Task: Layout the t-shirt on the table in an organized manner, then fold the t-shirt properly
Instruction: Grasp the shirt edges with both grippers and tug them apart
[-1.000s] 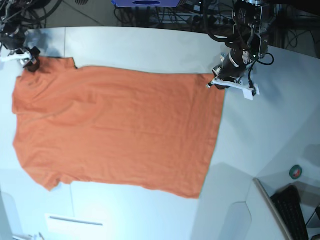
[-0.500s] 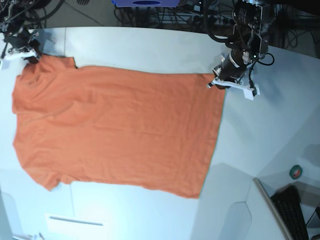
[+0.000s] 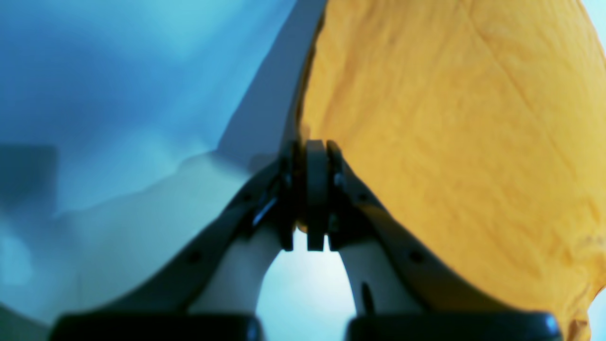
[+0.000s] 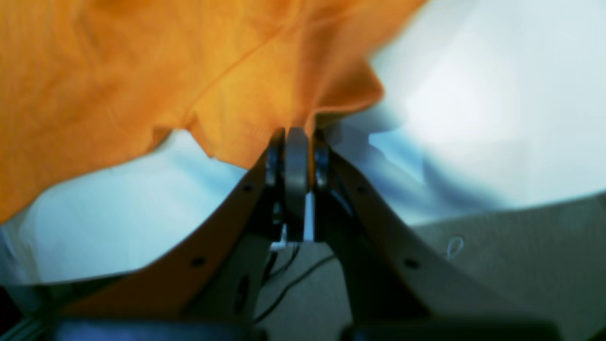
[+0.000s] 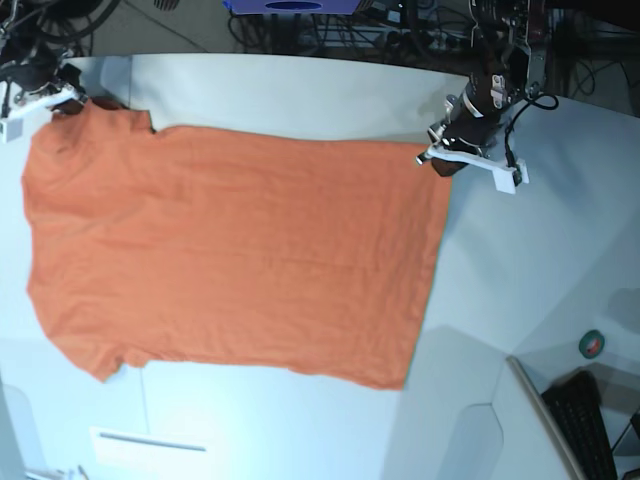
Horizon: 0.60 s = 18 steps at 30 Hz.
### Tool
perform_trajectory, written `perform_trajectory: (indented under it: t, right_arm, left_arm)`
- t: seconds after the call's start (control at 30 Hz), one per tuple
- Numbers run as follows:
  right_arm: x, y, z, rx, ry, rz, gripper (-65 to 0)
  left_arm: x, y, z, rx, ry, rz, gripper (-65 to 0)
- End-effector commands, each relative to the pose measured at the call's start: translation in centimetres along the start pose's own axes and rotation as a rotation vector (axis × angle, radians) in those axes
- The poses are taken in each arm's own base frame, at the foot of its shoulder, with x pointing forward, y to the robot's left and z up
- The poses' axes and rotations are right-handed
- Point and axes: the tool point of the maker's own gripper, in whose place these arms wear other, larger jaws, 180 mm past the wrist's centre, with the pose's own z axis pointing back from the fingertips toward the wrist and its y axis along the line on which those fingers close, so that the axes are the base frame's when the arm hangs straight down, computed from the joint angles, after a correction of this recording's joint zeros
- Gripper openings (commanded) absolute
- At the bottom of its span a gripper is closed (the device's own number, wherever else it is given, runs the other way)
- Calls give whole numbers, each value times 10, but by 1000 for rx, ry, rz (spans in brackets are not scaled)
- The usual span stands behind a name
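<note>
T-shirt point(image 5: 235, 255): one, orange, spread flat over the table's left and middle in the base view; collar end at far left, hem at right, one sleeve at the near left edge.
Shirt count: one garment only.
Paper label point(image 5: 148, 445): one, white, at the near table edge, below the shirt, apart from it.
Keyboard point(image 5: 590, 425): one, dark, at the near right corner, off the table.
Tape roll point(image 5: 592, 344): one, small, green-rimmed, right of the table, well apart from the shirt.
Table point(image 5: 300, 100): white, smooth, with a thin seam running down at the left; lower pale panels at near right.
Left gripper point(image 5: 447, 152): one, jaws together, clamped on the shirt's far hem corner; in the left wrist view point(image 3: 316, 156) orange cloth runs up to the closed tips, right of them.
Right gripper point(image 5: 70, 98): one, at the far left corner by the shoulder; in the right wrist view point(image 4: 296, 137) jaws pressed together with a fold of orange cloth meeting the tips; pinched on the shirt's edge there.
Grippers count: two, at opposite far corners of the shirt.
Room: dark cables and equipment beyond the table's far edge; a blue object point(image 5: 292, 6) at top centre.
</note>
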Motion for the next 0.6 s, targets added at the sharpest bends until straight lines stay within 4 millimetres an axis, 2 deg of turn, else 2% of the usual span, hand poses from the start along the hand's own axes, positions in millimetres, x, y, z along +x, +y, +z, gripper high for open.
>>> perform_trajectory:
  t: [0.0, 0.2, 0.37, 0.57]
  right_arm:
    - [13, -2, 9, -5, -43, 11, -650]
    - [25, 11, 24, -9, -59, 61, -650]
    - [37, 19, 22, 4, -80, 71, -650]
    - [78, 41, 17, 46, -165, 87, -650]
  left_arm:
    - [13, -8, 5, -27, -43, -9, -650]
    - [18, -8, 13, 7, -64, 17, -650]
    - [21, -10, 12, 5, -69, 22, -650]
    - [34, -20, 8, -17, -97, 26, -650]
